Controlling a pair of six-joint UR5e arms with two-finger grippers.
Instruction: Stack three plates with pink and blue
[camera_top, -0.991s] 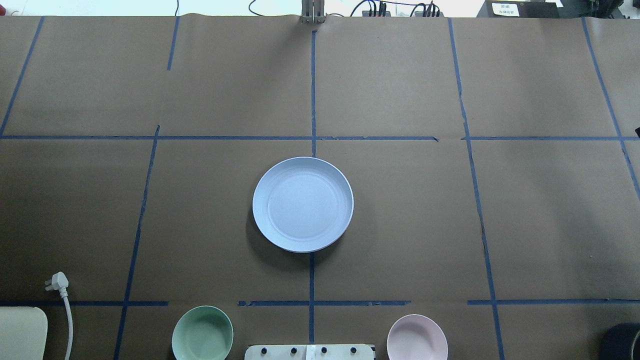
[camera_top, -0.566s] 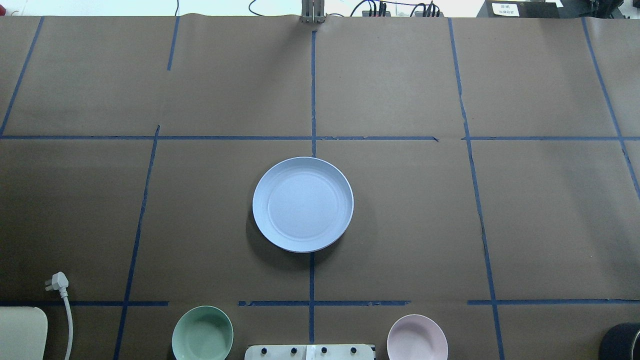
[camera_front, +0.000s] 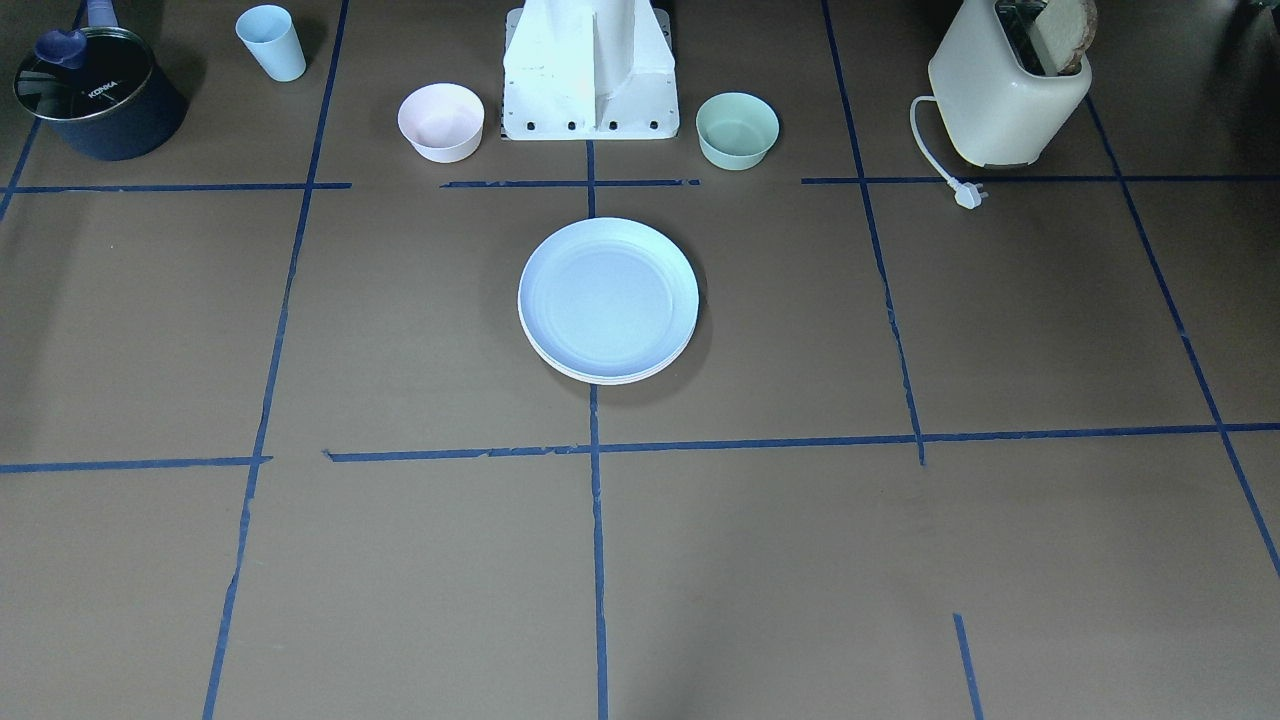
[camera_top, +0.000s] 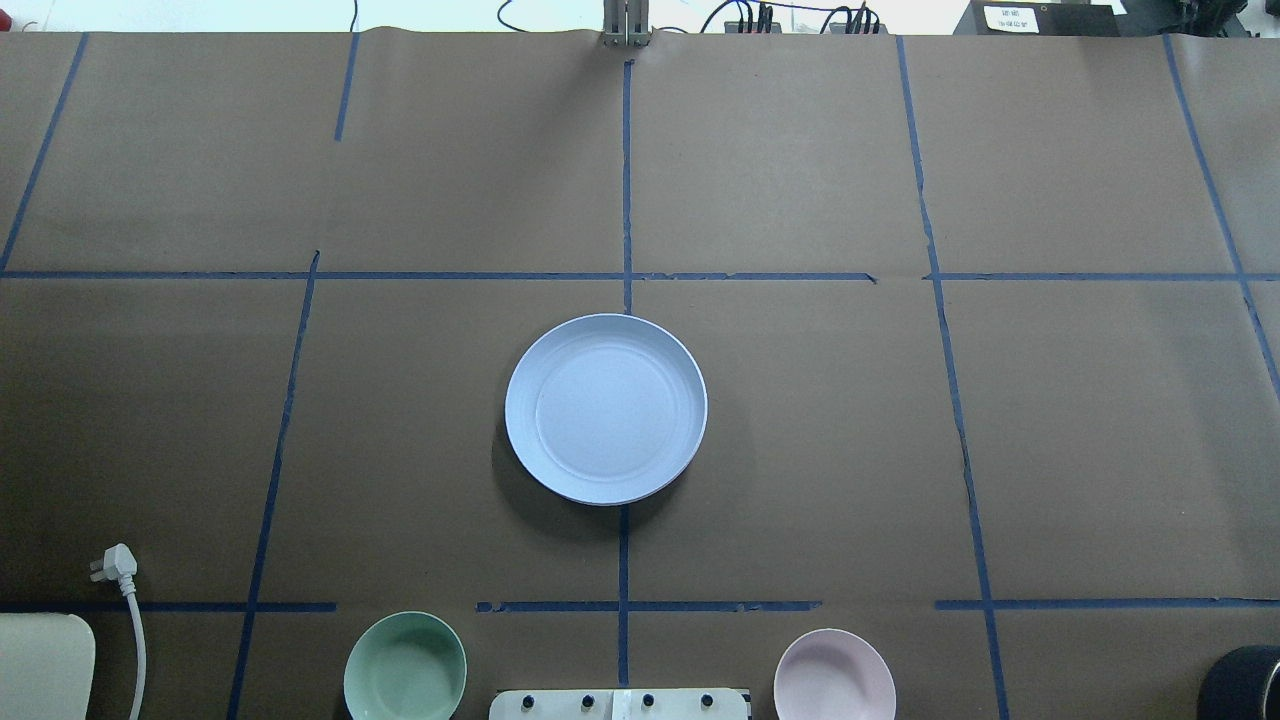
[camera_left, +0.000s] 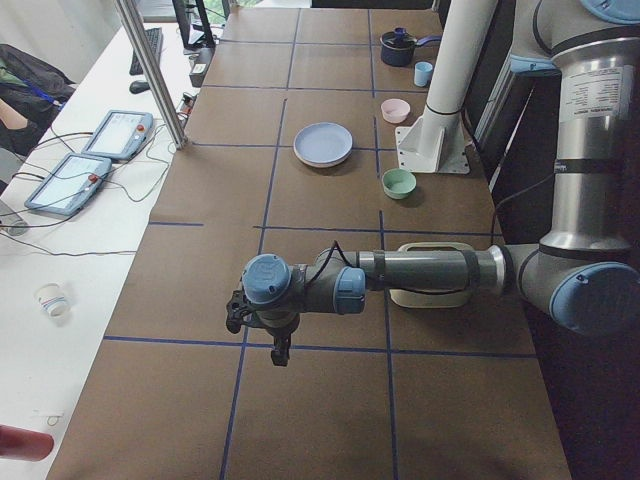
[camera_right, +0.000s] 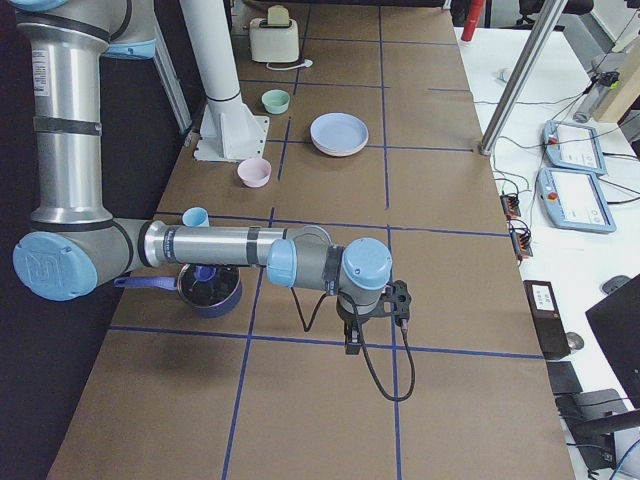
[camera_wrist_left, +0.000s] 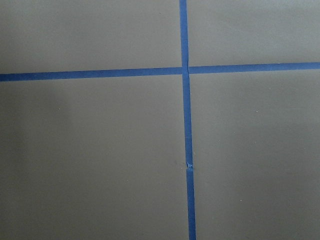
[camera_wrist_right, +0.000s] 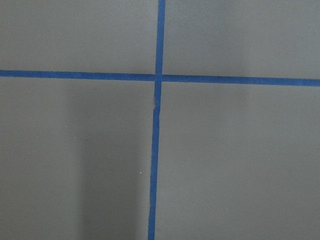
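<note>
Brown-papered and crossed with blue tape (camera_top: 623, 560), the table (camera_top: 1050, 450) held the stack of plates (camera_front: 610, 378) at its middle, slightly toward the robot's edge. The blue plate (camera_top: 605, 408) lay on top, with only a pale rim showing beneath; pink could not be made out. None of the plates had shifted in the last second, so the stacking looked finished. The left gripper (camera_left: 281, 352) hung near the table's left end and the right gripper (camera_right: 354, 342) near its right end, whether open or closed could not be told. A green bowl (camera_top: 405, 667) and a pink bowl (camera_top: 834, 675) stood along the robot's edge.
</note>
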